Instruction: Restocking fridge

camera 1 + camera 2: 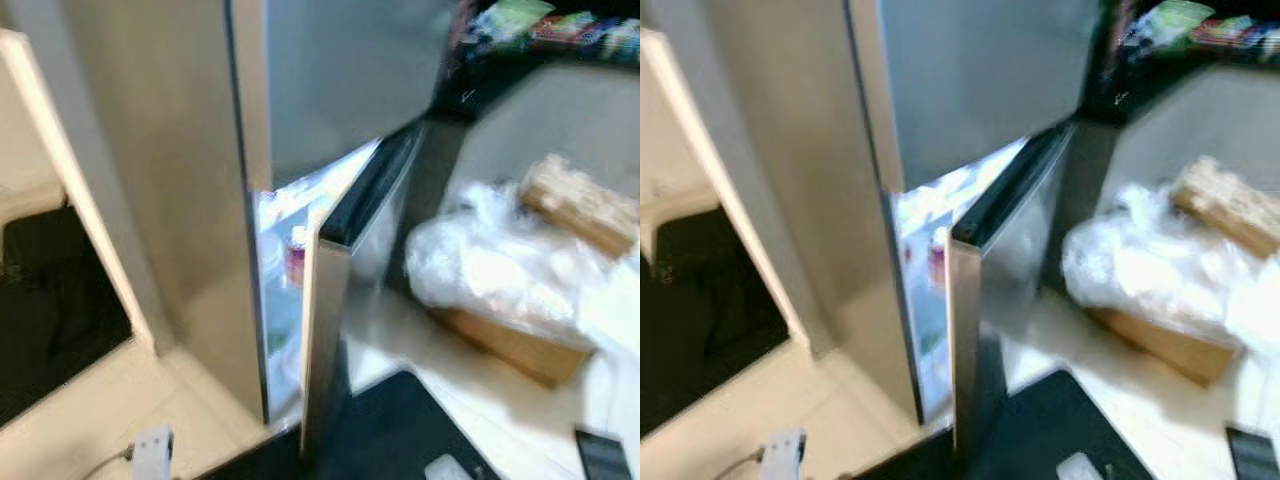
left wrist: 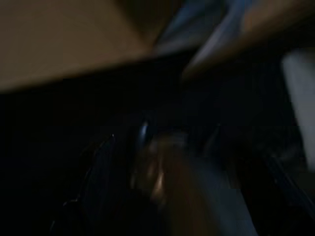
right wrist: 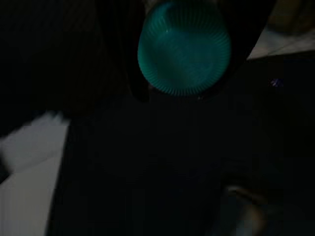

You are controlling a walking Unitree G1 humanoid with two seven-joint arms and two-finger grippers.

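Fridge [image 1: 190, 190] tall and steel-grey, upper door shut, lower door [image 1: 335, 290] swung partly ajar on a lit interior [image 1: 280, 290]; something red-and-white [image 1: 295, 255] on a shelf inside, too blurred to name. Crumpled clear plastic bags [image 1: 500, 265] on the pale floor just right of the fridge, over a brown cardboard box [image 1: 510, 345]. Dark mat [image 1: 400, 430] at the foot of the lower door. White plug adapter [image 1: 152, 450] low at left. Right gripper [image 3: 184, 46] clamped on a teal ribbed bottle cap [image 3: 184, 49], black fingers [image 3: 125, 54] dark on either side. Left gripper [image 2: 147, 162] dim and smeared by blur; fingers apart or together, cannot tell
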